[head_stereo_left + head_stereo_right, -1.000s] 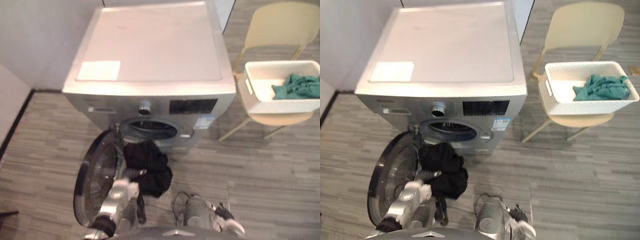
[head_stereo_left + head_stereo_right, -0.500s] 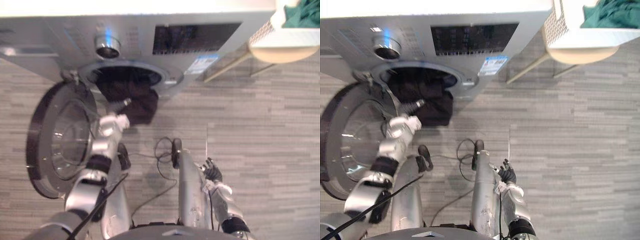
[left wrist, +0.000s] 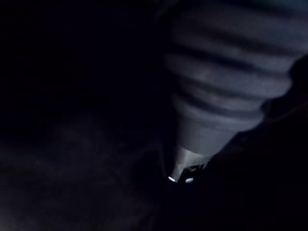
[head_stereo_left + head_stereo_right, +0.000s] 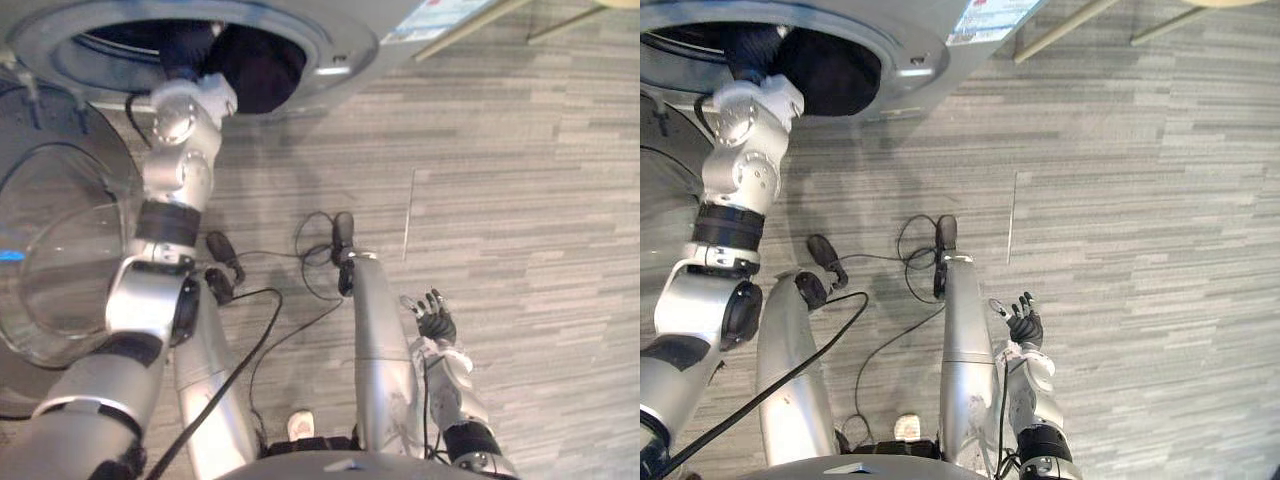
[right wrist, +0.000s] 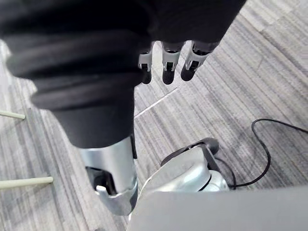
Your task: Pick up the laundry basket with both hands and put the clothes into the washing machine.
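The washing machine's round opening (image 4: pixel 340 45) lies just ahead, its glass door (image 4: pixel 60 250) swung open on my left side. A black garment (image 4: pixel 255 75) sits in the mouth of the drum, its lower edge at the rim. My left arm reaches up into that opening, and my left hand (image 4: pixel 188 55) is inside the drum beside the black cloth. In the left wrist view the drum is dark, with the hand's ribbed cover (image 3: pixel 226 72) showing. My right hand (image 4: pixel 435 322) hangs low at my right side over the floor, its fingers (image 5: pixel 166 67) relaxed and holding nothing.
Pale chair legs (image 4: pixel 470 30) cross the far right corner beside the machine. Grey plank floor (image 4: pixel 520 200) stretches out to the right of the machine. The open door takes up the space on the left.
The camera has tipped further down and closer to the machine. My left arm has pushed forward into the drum, and the black garment that hung out of the opening now lies mostly inside. The right hand stays low.
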